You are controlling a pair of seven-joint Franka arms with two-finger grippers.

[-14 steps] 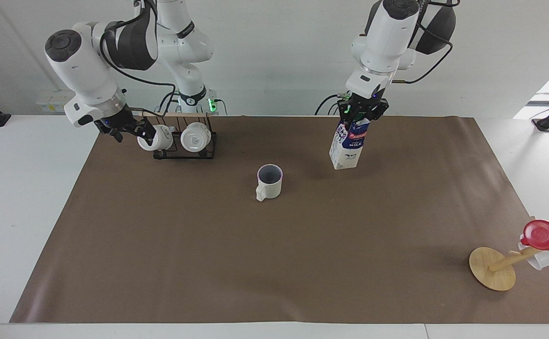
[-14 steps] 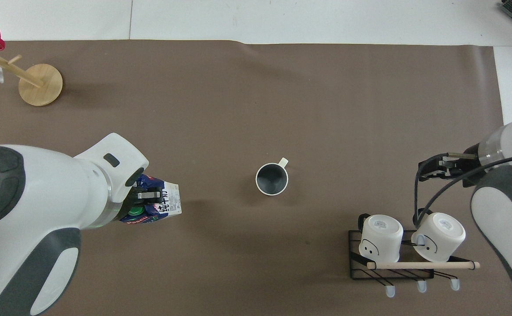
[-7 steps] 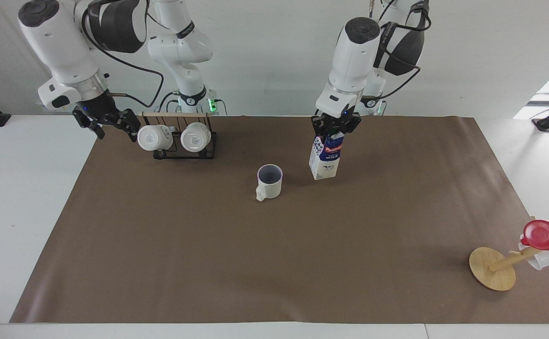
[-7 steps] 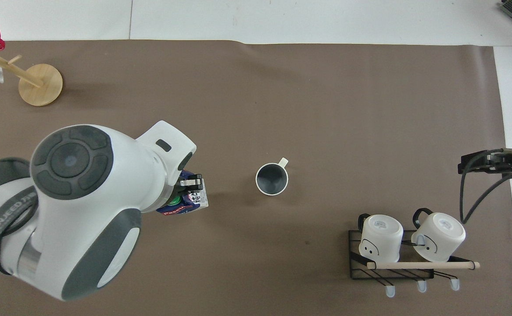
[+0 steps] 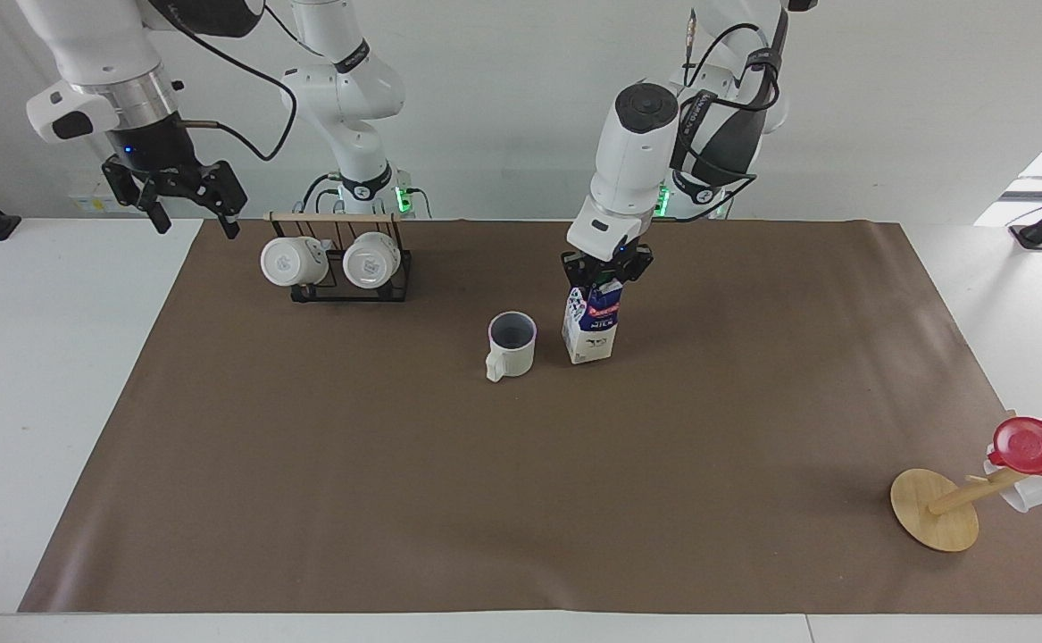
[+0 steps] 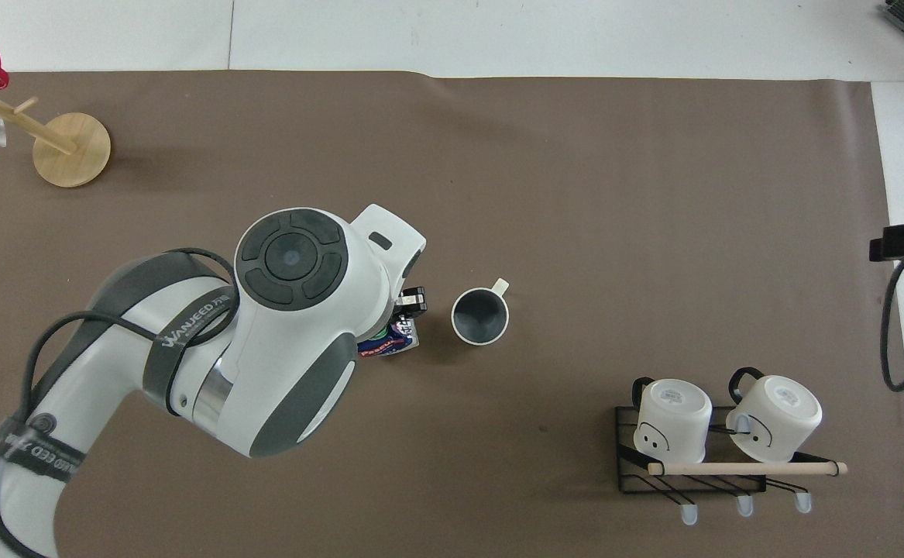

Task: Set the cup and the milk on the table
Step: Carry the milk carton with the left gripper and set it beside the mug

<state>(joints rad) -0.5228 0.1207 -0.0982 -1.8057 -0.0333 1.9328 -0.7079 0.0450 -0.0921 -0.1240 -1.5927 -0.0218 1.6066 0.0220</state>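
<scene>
The table [image 5: 56, 357] is smooth white, overlaid by matt brown paper [image 5: 521, 500]. The cup [image 5: 512, 345] looks like satin ceramic, the milk [image 5: 590, 326] printed glossy cardboard. The rack [image 5: 342, 290] is black wire with a wooden rod.

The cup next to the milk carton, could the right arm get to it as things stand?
Probably yes. The right gripper is open and empty over the table edge by the mug rack, and bare table lies between it and the cup.
</scene>
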